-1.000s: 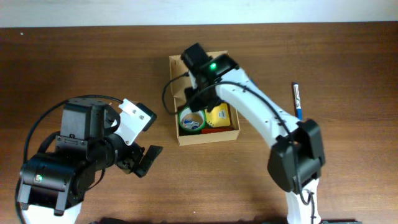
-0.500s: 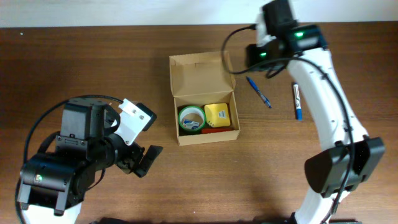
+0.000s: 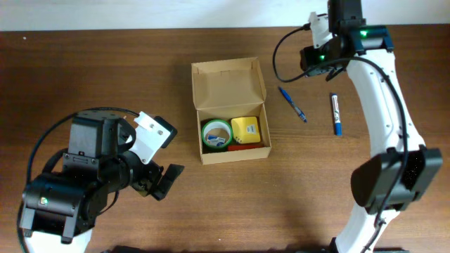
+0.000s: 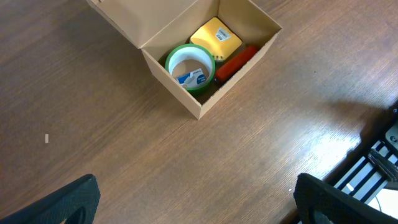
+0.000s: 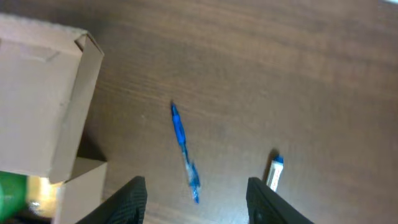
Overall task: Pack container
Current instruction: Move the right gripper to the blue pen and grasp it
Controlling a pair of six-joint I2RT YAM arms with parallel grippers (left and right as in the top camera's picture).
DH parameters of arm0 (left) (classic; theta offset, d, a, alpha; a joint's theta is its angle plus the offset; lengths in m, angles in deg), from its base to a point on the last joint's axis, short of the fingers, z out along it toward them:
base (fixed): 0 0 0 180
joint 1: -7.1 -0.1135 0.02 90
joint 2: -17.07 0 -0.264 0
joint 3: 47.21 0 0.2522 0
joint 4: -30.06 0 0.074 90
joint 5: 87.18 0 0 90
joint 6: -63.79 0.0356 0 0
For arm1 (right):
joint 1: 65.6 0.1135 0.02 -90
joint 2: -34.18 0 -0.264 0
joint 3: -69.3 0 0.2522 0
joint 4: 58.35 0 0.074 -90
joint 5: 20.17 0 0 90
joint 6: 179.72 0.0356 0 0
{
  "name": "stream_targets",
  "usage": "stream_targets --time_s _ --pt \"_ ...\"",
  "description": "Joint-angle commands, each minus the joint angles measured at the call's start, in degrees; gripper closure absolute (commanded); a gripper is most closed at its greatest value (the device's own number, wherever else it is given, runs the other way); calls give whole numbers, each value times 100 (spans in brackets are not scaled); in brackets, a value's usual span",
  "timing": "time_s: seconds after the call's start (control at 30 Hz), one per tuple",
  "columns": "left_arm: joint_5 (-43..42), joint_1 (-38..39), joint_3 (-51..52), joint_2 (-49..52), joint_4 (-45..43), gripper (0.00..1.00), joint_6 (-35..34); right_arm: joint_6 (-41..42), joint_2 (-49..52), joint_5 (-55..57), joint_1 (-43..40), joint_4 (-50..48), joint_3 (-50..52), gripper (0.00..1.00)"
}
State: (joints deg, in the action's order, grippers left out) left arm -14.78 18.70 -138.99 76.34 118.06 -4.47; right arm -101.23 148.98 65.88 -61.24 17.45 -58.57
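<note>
The container (image 3: 201, 119) is a tan cardboard box with its flap lid open toward the far side. Inside lie a green tape roll (image 3: 216, 135), a yellow block (image 3: 245, 129) and a red item (image 3: 242, 148). It also shows in the left wrist view (image 4: 180, 84) and, partly, in the right wrist view (image 5: 43, 112). A blue pen (image 3: 292, 104) and a blue-and-white marker (image 3: 336, 113) lie on the table right of the box. My right gripper (image 5: 196, 202) is open and empty above the pen (image 5: 184, 151). My left gripper (image 4: 196, 202) is open and empty, left of the box.
The wooden table (image 3: 84, 70) carries everything. The right arm (image 3: 380, 91) reaches along the right side to the far edge. The left arm's body (image 3: 84, 176) fills the near left corner. The table's near edge (image 4: 373, 168) shows in the left wrist view.
My right gripper has left the box and swung right to the far side above the pen, uncovering the box and the pen. The left arm has not moved.
</note>
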Motion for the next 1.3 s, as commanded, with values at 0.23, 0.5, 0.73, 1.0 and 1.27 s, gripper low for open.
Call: stream_targets --time_s 0.23,0.5,0.73,1.0,1.27 --pt "-20 -26 -79 2 -2 0 109 -673 651 -470 -31 -662 472 47" --pt "-20 -26 -79 2 -2 0 109 -717 868 -466 -31 -1174 1075 47" --pt "-20 -26 -79 2 -2 1 109 -715 870 -448 -33 -1777 1788 47" --pt "-20 -26 -79 2 -2 0 109 -715 870 -448 -31 -2262 2439 48" --pt "-20 -26 -79 2 -2 0 109 -715 870 -446 -26 -2468 2708 48"
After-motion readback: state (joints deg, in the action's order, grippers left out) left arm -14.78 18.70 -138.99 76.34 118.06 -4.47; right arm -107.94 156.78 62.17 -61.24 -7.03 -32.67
